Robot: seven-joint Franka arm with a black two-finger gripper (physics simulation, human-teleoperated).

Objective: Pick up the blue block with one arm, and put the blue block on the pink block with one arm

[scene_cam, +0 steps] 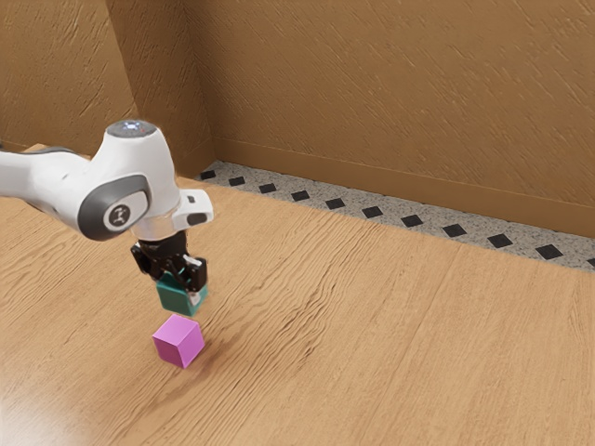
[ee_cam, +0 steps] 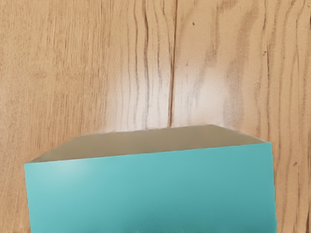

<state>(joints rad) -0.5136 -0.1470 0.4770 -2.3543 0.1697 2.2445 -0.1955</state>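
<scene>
Teal block (scene_cam: pixel 181 297), a plain smooth cube, hangs pinched in the gripper (scene_cam: pixel 175 277) just above the pink block (scene_cam: pixel 178 340).

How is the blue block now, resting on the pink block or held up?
Held up: the end effector grips the blue block just over the pink block; contact between them cannot be told.

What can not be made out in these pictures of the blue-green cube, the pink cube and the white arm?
1. Small blue-green cube: in the exterior view its top is hidden by the black gripper; in the wrist view the picture's edge cuts it off.
2. Small pink cube: in the exterior view its far sides and underside are hidden by its own body.
3. White robot arm: the exterior view's left edge cuts off its base.
</scene>
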